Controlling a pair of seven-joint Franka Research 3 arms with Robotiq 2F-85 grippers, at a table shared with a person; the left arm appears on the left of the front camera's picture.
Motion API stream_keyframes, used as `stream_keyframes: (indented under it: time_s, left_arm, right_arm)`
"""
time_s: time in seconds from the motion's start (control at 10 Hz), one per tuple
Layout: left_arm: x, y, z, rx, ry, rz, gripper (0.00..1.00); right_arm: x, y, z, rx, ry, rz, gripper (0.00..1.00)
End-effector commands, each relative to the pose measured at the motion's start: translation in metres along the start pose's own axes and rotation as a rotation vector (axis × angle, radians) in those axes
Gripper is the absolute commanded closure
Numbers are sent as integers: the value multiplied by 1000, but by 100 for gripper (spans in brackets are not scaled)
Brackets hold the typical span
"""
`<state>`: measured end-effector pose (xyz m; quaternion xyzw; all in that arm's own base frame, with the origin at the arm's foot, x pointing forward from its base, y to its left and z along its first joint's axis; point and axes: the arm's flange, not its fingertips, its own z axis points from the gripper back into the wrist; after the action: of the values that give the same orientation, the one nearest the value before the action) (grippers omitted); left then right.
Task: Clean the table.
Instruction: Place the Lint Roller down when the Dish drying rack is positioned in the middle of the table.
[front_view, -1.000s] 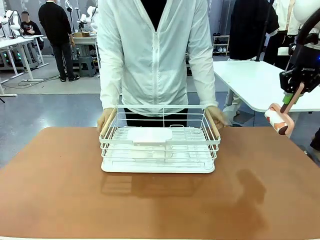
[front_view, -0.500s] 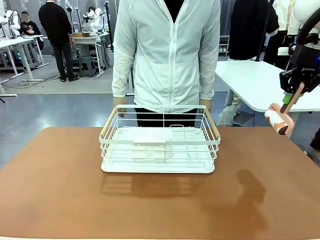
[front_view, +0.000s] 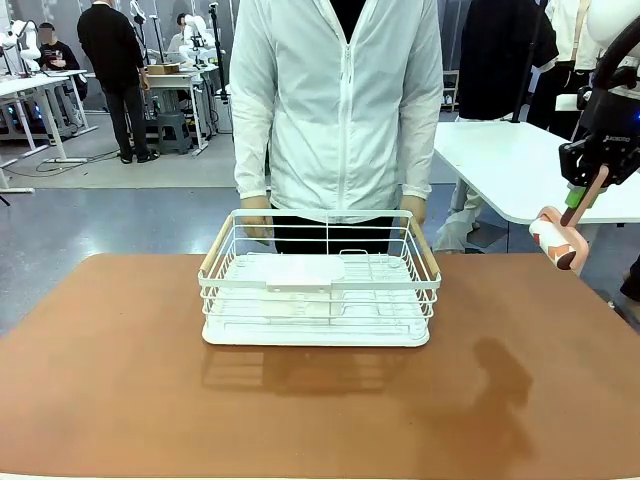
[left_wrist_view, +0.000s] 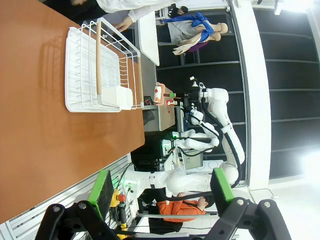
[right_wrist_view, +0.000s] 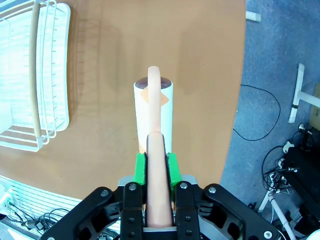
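Plainly a rigid, heavy tabletop (front_view: 120, 400), matte terracotta with rounded corners, spreading across the whole near field: nothing to lift, only a surface to be worked over, probably with some drag on whatever rolls across it. Best addressed through the roller (right_wrist_view: 167, 115), a white drum on a peach handle, likely light and stiff. Right gripper (right_wrist_view: 155, 167) clamped on that handle, green pads pressed to both sides, drum pointing down over the tabletop's right part near its edge, held clear above the surface. Grip low on the handle looks sensible for pressing the drum flat. Left gripper (left_wrist_view: 161, 187) spread wide with nothing between the pads, hanging off the tabletop's near left side. Standing mid-tabletop, toward the far edge: a white wire rack (front_view: 320, 300), light-looking but bulky, best taken by its wooden side rails if it must shift. Person's hands (front_view: 415, 210) just behind the rack's far rim; cannot tell whether touching. Counted: one tabletop, one roller, one rack with two wooden rails and one small white tray inside, two grippers, two hands.
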<state>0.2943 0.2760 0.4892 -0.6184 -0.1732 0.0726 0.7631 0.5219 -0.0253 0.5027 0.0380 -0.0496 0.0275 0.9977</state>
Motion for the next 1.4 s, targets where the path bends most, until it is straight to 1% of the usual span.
stream_keyframes:
  time_s: [0.0,1.3]
  left_arm:
    - [-1,-1,2,-2,-4,-2,0]
    - [-1,-1,2,-2,-4,-2,0]
  right_arm:
    - [0,0,1,0,-3,3,79]
    - [0,0,0,0,0,0,79]
